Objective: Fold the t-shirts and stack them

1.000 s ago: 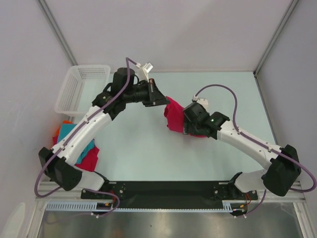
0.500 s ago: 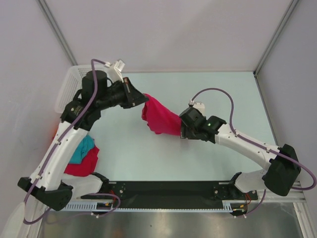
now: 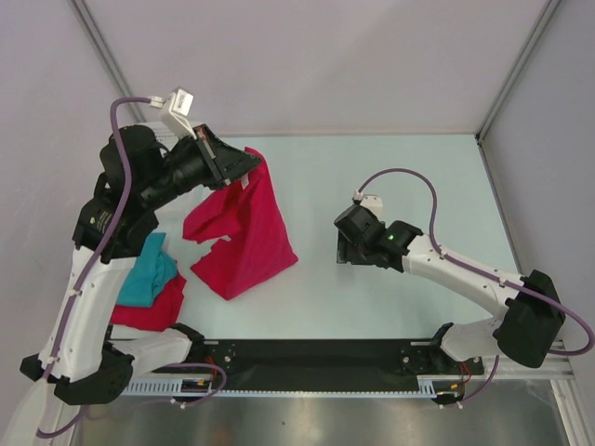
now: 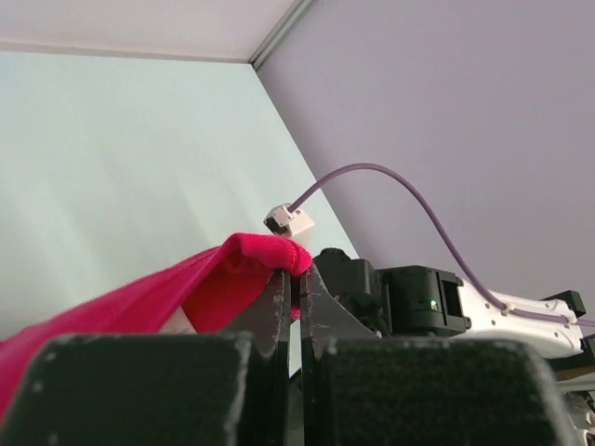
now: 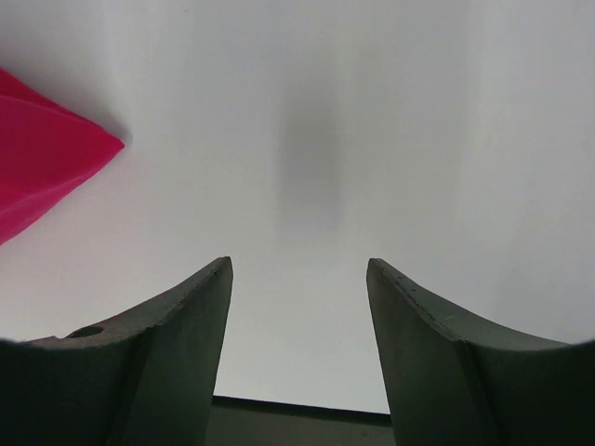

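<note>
The left gripper (image 4: 296, 279) pinched the crimson shirt (image 3: 246, 237), which hung from it. The right gripper (image 5: 297, 269) stood spread over the table (image 3: 418, 177).

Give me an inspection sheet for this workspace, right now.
Surface: pale green table, smooth.
Job's things: crimson shirt hangs from the left gripper, lower end on the table; teal shirt lies on a red shirt at the left edge.
Clutter: nothing seen.
Grippers: left gripper shut on the crimson shirt; right gripper open, empty.
Cables: a purple cable loops over each arm.
Surroundings: plain walls, metal corner posts.
</note>
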Controlling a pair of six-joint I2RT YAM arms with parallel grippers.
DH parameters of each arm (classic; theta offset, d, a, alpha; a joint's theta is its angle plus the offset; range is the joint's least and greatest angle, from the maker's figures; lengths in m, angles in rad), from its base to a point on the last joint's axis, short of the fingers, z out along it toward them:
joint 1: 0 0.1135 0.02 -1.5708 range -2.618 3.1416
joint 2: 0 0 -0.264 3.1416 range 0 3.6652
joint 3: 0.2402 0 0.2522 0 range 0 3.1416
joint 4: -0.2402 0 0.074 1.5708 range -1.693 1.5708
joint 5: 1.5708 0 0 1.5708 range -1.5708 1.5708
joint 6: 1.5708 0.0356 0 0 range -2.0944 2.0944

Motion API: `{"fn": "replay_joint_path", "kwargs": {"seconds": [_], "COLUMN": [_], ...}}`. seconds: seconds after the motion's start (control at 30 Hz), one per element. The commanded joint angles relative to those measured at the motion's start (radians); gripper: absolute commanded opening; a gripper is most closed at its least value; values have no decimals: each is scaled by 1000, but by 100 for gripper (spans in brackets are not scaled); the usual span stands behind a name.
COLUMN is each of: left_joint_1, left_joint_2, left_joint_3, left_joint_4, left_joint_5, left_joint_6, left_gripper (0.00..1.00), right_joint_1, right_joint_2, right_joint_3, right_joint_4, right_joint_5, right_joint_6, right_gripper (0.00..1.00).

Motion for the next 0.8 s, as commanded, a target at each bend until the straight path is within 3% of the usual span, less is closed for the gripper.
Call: {"fn": "replay_joint_path", "kwargs": {"seconds": [0.0, 0.17, 0.3, 0.4, 0.53, 0.63, 0.77], "left_joint_1": [5, 7, 7, 20, 33, 40, 40], "left_joint_2": [50, 153, 224, 296, 414, 475, 437], "left_joint_3": [20, -45, 6, 157, 540, 697, 667], "left_joint_4": [90, 93, 87, 40, -77, -120, 5], "left_joint_5": [10, -19, -44, -57, -77, -19, 117], "left_joint_6": [-3, 10, 25, 37, 54, 34, -28], "left_gripper": [0, 0, 0, 0, 0, 0, 0], "right_joint_1": [14, 30, 43, 53, 66, 78, 86], "right_joint_2": [-2, 15, -3, -18, -14, 8, 44], "right_joint_3": [20, 54, 57, 54, 55, 61, 77], "right_joint_4": [34, 19, 10, 19, 51, 62, 62], "right_joint_5": [16, 22, 35, 33, 18, 9, 7], "right_joint_6": [19, 14, 11, 6, -10, -20, -37], "right_gripper": [65, 65, 65, 65, 65, 65, 65]}}
